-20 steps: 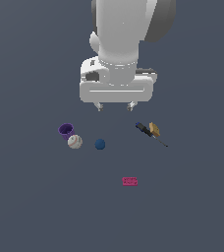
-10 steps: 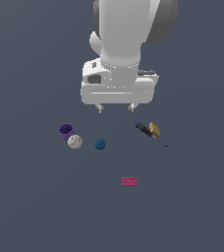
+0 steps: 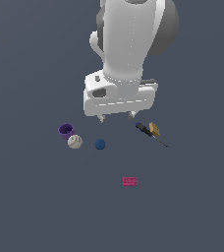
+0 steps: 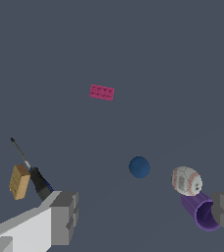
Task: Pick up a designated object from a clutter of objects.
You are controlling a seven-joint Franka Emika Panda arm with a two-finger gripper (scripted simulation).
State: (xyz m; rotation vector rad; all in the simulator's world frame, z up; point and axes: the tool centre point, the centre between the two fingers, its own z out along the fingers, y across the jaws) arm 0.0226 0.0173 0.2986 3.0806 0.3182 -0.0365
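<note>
So counting what's on the bench [image 3: 30, 206]: five separate items if you take the tool and block as a pair, six if you split them. One magenta brick [image 3: 129, 181], just the single one. Two balls: one whitish ball [image 3: 74, 142] and one dark blue ball [image 3: 100, 144]. One purple cup [image 3: 66, 130]. One dark thin tool [image 3: 148, 133] and one tan block [image 3: 154, 130] right against it. No duplicates apart from the balls.

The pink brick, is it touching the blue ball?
No, the pink brick lies alone, well apart from the blue ball.
</note>
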